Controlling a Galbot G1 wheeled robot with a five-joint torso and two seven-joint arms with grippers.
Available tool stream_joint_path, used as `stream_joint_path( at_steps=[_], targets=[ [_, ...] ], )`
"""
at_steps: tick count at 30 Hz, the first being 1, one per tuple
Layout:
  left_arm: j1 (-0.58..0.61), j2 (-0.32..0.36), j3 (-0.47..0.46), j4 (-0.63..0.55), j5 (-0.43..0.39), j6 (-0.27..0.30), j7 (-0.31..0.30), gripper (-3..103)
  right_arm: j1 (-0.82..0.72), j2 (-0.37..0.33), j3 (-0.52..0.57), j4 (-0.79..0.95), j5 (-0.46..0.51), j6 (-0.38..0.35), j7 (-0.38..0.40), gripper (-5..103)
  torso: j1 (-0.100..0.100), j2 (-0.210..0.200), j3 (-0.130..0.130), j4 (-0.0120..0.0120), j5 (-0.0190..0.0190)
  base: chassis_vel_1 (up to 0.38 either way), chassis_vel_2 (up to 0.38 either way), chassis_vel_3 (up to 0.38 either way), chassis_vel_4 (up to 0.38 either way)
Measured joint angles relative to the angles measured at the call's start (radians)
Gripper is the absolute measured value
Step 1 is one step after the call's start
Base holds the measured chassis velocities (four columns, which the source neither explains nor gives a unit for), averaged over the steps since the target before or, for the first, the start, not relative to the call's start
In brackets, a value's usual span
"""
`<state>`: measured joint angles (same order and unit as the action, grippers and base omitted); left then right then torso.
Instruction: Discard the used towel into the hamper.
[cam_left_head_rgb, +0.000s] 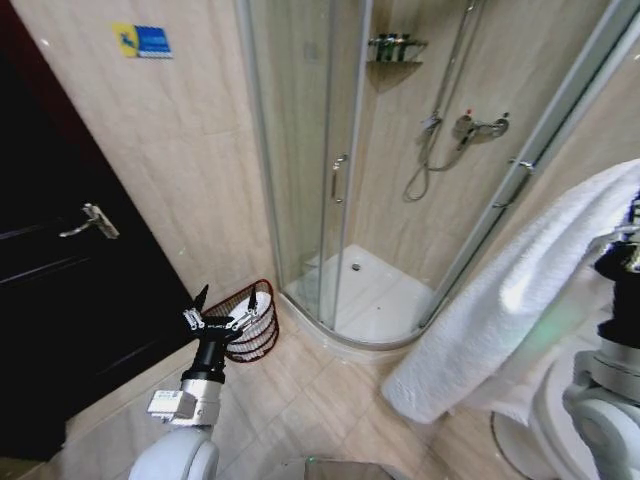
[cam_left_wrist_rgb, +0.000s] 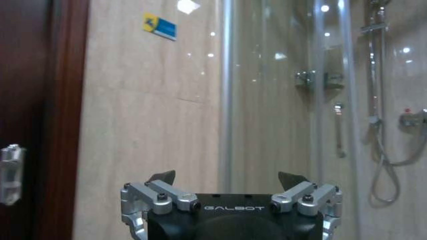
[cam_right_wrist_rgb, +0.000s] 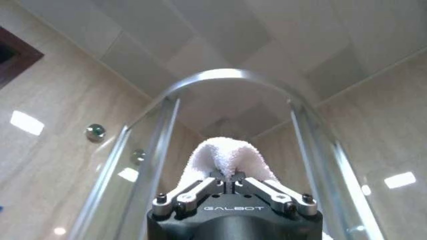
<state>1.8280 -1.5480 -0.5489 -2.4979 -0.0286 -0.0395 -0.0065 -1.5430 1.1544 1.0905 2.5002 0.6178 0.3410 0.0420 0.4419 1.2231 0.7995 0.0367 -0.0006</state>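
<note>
While right gripper (cam_right_wrist_rgb: 230, 179) pinches towel (cam_left_head_rgb: 520, 290), left gripper (cam_left_head_rgb: 228, 298) gapes above hamper (cam_left_head_rgb: 250, 325)

The head view looks down across the bathroom floor (cam_left_head_rgb: 330, 400) toward the shower enclosure (cam_left_head_rgb: 330, 170). The left wrist view faces it level and the right wrist view tilts up to the ceiling (cam_right_wrist_rgb: 220, 35); all three share it.

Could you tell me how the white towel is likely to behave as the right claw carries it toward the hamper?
Probably floppy: the towel hangs in a long loose drape below the right claw, which pinches just one fold. Its thick pile suggests some bulk, so it may swing. The hamper looks small, so the towel could spill over its rim.
</note>
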Motion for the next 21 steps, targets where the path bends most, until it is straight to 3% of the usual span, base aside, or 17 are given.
stream_joint_path(
  at_steps=[6, 21],
  targets=[
    [0.000, 0.000, 0.000, 0.000, 0.000, 0.000, 0.000, 100, 0.000, 0.001, -0.007, 0.000, 0.004, 0.006, 0.000, 3, 0.000, 0.000, 0.000, 0.0001, 0.0006, 0.124, 0.105, -0.116, -0.094],
    [0.000, 0.000, 0.000, 0.000, 0.000, 0.000, 0.000, 100, 0.004, -0.009, -0.011, 0.000, 0.005, 0.012, -0.001, 3, 0.000, -0.001, 0.000, -0.0002, 0.0004, -0.013, -0.008, 0.053, 0.047]
  ],
)
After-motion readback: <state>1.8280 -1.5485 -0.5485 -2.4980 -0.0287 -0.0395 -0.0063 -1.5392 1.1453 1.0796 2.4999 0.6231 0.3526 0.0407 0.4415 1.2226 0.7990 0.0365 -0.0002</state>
